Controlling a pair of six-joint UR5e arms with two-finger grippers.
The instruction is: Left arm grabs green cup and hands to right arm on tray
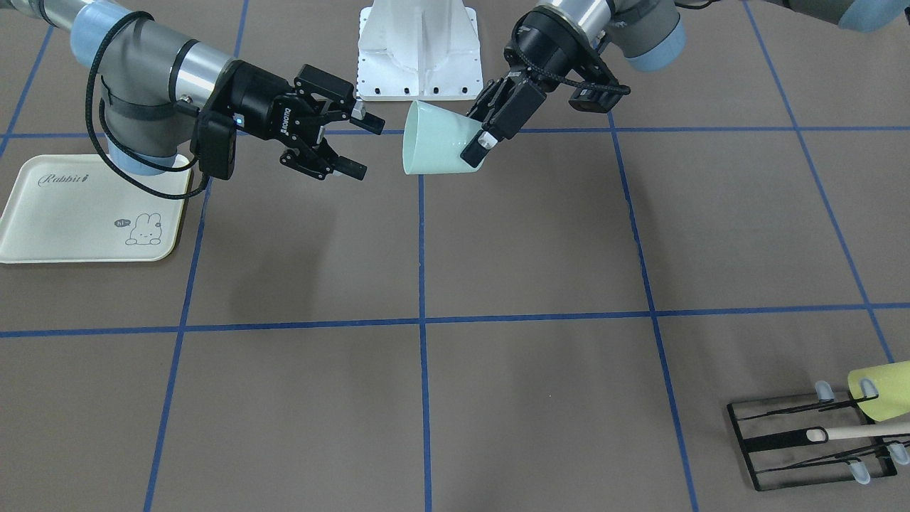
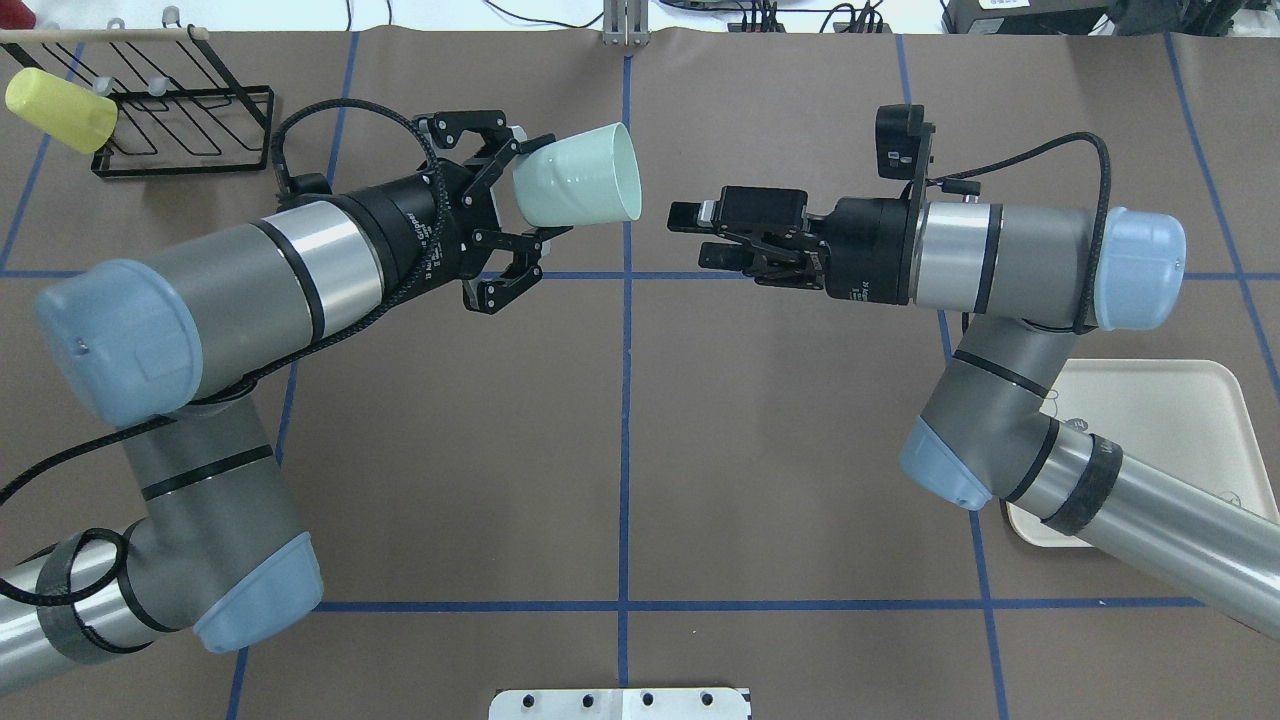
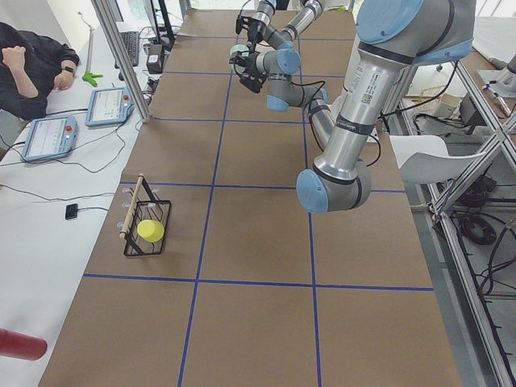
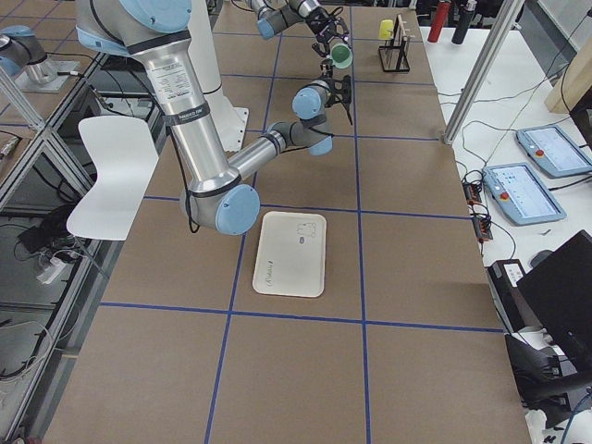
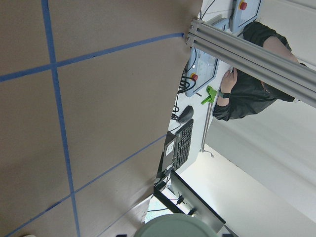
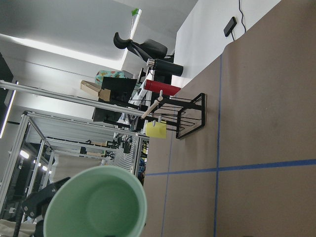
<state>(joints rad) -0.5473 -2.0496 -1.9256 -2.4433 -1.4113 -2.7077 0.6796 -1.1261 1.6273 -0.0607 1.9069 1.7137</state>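
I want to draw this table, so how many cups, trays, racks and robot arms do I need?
Cups: 2, the green cup and the yellow cup
Trays: 1, the tray
Racks: 1, the black wire rack
Robot arms: 2, the left arm and the right arm
Total: 6

Brown, blue-taped table [image 1: 533,235]; on it a cream tray [image 1: 71,220] and black wire rack [image 1: 775,439], well apart.

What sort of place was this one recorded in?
Most likely a robotics lab: a table gridded with blue tape, teach pendants on the side bench by an operator, and aluminium framing around the cell.
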